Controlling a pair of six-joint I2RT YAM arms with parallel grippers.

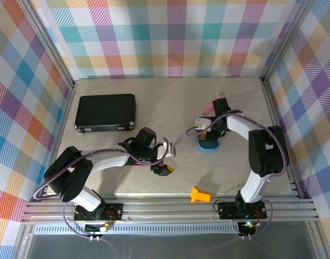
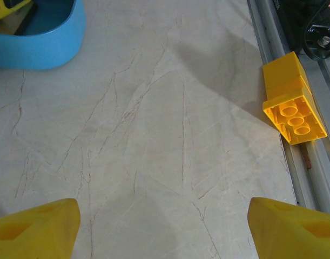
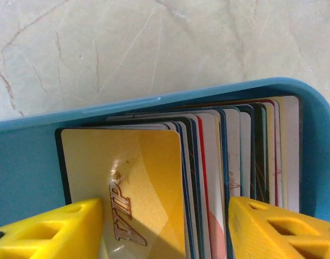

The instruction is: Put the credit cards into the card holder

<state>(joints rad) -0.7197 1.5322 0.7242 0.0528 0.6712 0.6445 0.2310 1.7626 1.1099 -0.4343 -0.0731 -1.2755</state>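
Starting at the left, a black case (image 1: 105,112) lies flat at ten o'clock on the surface (image 1: 170,97), well apart from the work and no obstacle. The left gripper (image 1: 163,170) hangs low near the middle, its fingers (image 2: 40,229) spread wide with nothing but bare surface between them. It looks parked there, out of the other arm's way. A yellow block (image 1: 200,194) sits at six o'clock, at the surface's near edge, and I judge it clear of any path to the tray.

Further right, at about two o'clock from the left gripper, the blue tray (image 1: 209,145) holds the cards (image 3: 208,162) lying fanned out and overlapping. That is likely why the right gripper (image 3: 165,232) reaches them from above. Its fingers (image 3: 283,229) straddle the front few, with a gold card (image 3: 127,178) nearest the camera. Whether they pinch a card or merely bracket the stack, I cannot tell. The overlap is the real hindrance: lifting one card without dragging its neighbours looks tricky. A long pink tube-like thing at twelve o'clock from the tray lies near it on open surface.
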